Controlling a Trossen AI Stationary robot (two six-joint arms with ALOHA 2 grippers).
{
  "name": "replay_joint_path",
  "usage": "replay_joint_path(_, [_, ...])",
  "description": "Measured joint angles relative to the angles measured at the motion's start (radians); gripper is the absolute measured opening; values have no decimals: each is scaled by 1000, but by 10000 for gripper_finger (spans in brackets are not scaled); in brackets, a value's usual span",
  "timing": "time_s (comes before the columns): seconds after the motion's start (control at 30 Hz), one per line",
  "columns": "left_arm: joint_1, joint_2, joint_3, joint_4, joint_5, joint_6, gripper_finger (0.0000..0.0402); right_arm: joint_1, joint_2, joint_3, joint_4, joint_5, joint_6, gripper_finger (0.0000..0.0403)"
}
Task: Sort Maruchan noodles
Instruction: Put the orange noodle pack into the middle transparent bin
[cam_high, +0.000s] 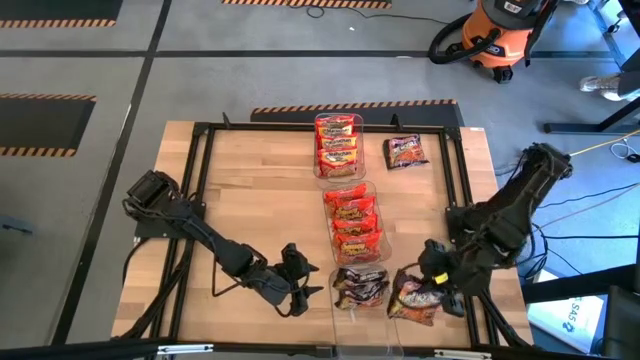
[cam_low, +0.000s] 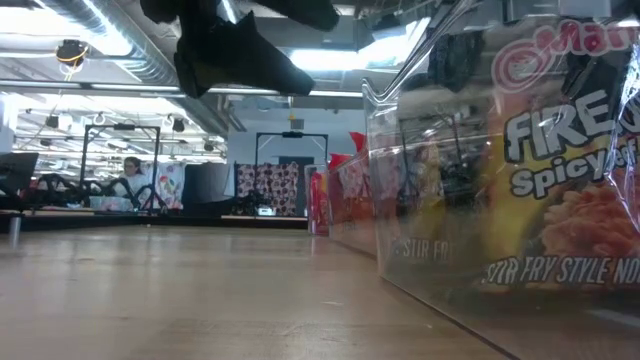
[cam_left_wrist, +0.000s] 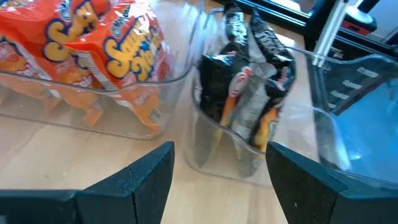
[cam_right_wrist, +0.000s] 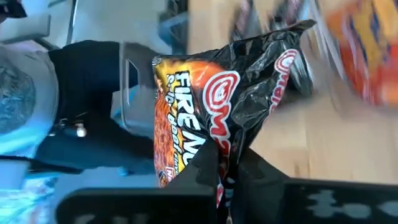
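One dark packet (cam_right_wrist: 217, 106) pinched in right pincer (cam_right_wrist: 227, 180) at table's five o'clock, beside dark-packet bin (cam_high: 360, 290), probably mid-placement, lowering and release due next; left pincer (cam_left_wrist: 217, 168) spread, idle at six.

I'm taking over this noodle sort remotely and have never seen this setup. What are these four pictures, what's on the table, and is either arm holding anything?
Two dark robot arms work at a wooden table. One picture looks straight down, one looks level across the tabletop, and one comes from each arm's wrist.

From above, three clear bins stand in a row down the middle: the far bin holds red-yellow packets, the middle bin orange-red ones, the near bin dark ones. One dark packet lies loose at the far side.

The left gripper is open and empty, beside the near bin. The right gripper is shut on a dark Fire packet, at the near edge, right of the bins.
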Motion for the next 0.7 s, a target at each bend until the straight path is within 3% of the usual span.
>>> replay_joint_path(0.33, [-95,0,0,63,-83,-5,247,15,327,274,40,80,-261,1])
replay_joint_path(0.6, [-184,5,0,65,-204,-53,247,13,641,647,-192,190,-343,1])
replay_joint_path(0.7, [-203,5,0,71,-226,-54,247,-1,731,734,-281,176,-338,1])
